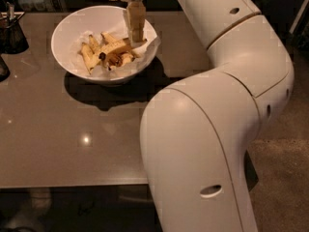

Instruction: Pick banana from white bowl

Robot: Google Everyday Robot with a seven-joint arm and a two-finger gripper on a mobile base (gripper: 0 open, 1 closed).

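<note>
The white bowl (pixel 67 37) stands at the back left of the brown table, lined with crumpled white paper. Several bananas lie in it. The longest one, the banana (pixel 116 47), lies across the middle right, yellow with a dark tip at its left end. Shorter, browner bananas lie to its left and below it. My gripper (pixel 137 36) hangs down from above into the right side of the bowl, its tip right at the banana's right end. Whether it touches the banana does not show.
A dark container (pixel 11 33) with utensils stands at the table's far left, and another dark object (pixel 2 67) sits at the left edge. My large white arm (pixel 207 129) fills the right half of the view. The table's front edge (pixel 72 183) runs below.
</note>
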